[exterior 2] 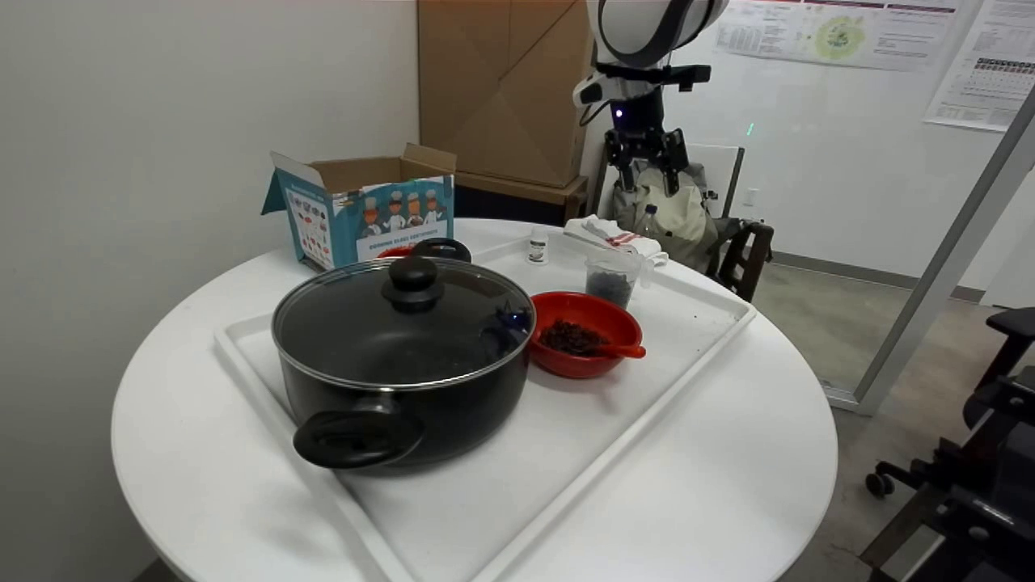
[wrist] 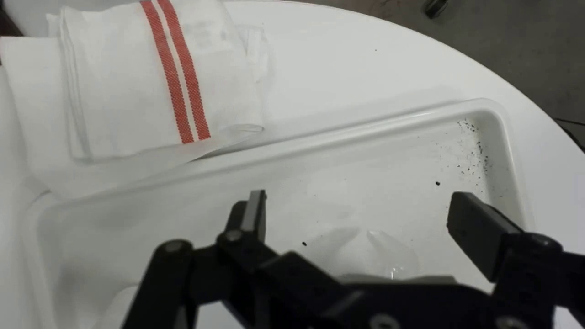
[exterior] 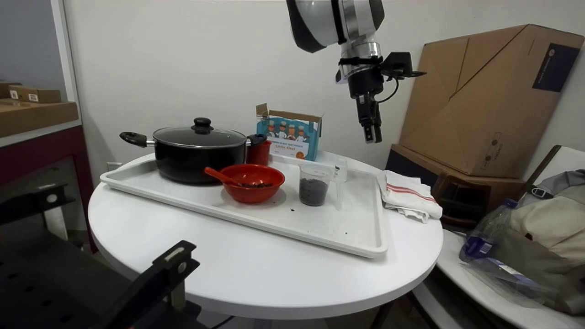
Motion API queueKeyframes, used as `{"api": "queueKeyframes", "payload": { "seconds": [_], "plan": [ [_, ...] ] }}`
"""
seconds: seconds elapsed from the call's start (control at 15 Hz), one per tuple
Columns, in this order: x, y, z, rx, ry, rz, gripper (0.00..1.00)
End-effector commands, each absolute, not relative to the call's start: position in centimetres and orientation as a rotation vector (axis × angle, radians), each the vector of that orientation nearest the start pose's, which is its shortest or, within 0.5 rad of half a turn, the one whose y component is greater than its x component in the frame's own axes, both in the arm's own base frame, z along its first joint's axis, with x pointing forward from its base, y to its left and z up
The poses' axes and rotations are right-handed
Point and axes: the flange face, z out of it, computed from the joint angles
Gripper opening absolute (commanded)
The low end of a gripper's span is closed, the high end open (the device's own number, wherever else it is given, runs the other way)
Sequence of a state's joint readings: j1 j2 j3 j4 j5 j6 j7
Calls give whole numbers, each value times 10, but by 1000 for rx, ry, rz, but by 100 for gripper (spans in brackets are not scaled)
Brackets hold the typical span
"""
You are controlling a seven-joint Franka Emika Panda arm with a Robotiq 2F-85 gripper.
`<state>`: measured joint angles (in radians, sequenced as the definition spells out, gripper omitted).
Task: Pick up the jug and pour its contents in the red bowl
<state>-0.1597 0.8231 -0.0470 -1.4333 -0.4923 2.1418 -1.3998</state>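
The jug (exterior: pixel 313 188) is a see-through measuring cup, upright on the tray, with dark grains filling its lower part; it also shows in an exterior view behind the bowl (exterior 2: pixel 612 283). Beside it stands the red bowl (exterior: pixel 252 195), with dark bits and a red spoon (exterior: pixel 220 176) in it. Above the table, higher than the jug and off towards the towel side, hangs my gripper (exterior: pixel 373 133). In the wrist view its fingers (wrist: pixel 477 228) are spread wide with nothing between them. A clear piece of the jug (wrist: pixel 394 258) peeks out there; the gripper body hides the rest.
A white rimmed tray (exterior: pixel 237 222) on a round table carries a large black lidded pot (exterior: pixel 199 160), a red cup (exterior: pixel 259 153) and a small white bottle (exterior 2: pixel 538 246). The blue box (exterior: pixel 295 137) stands behind. A folded towel (wrist: pixel 123 91) lies by the tray's edge.
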Motion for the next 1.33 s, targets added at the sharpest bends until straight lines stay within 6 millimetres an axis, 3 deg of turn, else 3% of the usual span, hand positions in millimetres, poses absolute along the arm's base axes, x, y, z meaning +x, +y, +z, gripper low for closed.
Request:
{"api": "queueKeyframes", "payload": {
  "seconds": [0.0, 0.67, 1.0, 1.27],
  "plan": [
    [692, -156, 183, -2482, -2166, 662, 100],
    [669, -133, 128, -2435, -2167, 778, 100],
    [659, -126, 116, -2421, -2156, 791, 100],
    [653, -131, 108, -2433, -2166, 726, 100]
  ]
}}
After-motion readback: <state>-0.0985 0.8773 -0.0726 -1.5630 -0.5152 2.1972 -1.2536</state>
